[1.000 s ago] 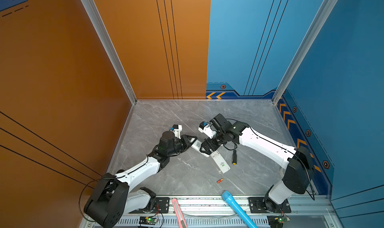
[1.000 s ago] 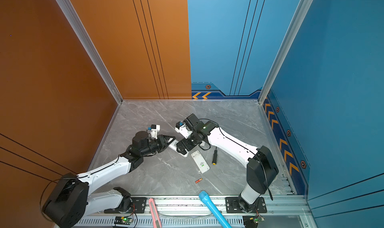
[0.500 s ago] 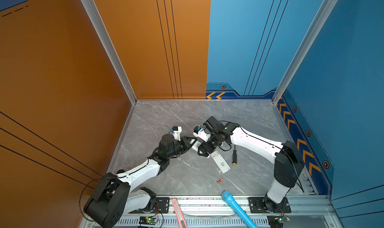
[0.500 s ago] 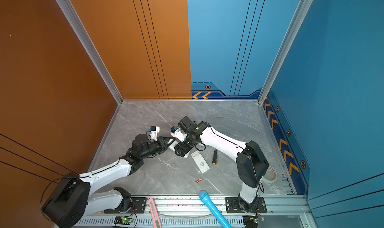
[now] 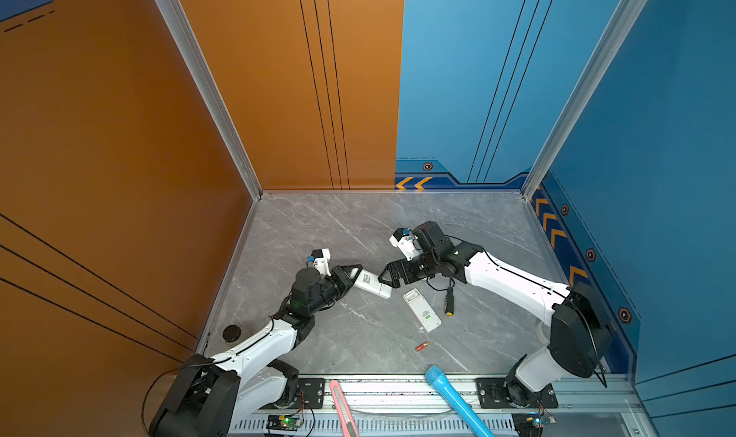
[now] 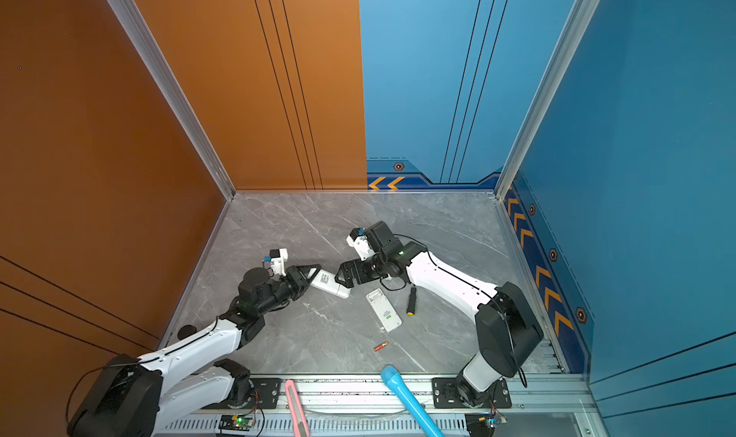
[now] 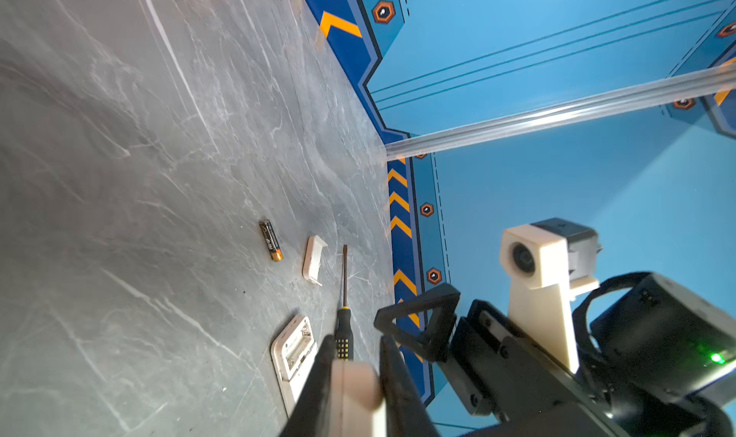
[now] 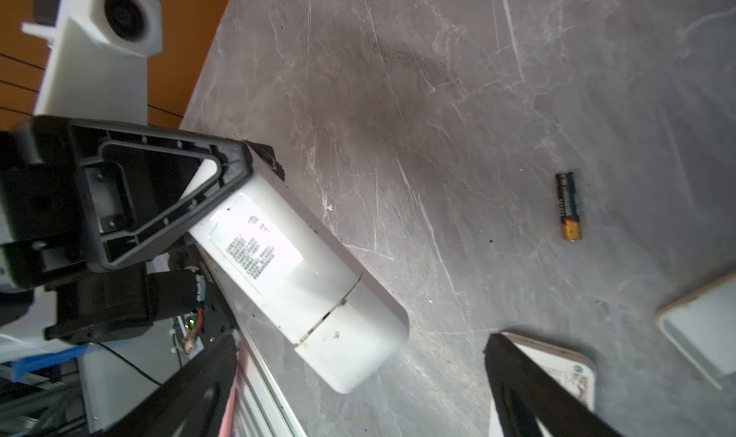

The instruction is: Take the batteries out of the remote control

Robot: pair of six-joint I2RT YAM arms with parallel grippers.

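Left jaws are clamping narrowly on one end of a white remote (image 5: 372, 284), a smooth, rounded plastic bar with a printed label. They are holding it slanted, free end dipping toward the grey veined surface (image 5: 338, 224). Right jaws are gaping wide and gripping nothing, black triangular fingers (image 8: 529, 395) just beside that free end.

One battery (image 5: 422, 346) is lying loose on the surface, well apart from both jaws, toward the arms' bases. It is a small thin cylinder, red-orange from above. In the right wrist view the same battery (image 8: 568, 206) is showing a dark body and an orange tip.

A second remote (image 5: 422, 309) is lying flat beside a black-and-yellow-handled screwdriver (image 5: 449, 303).
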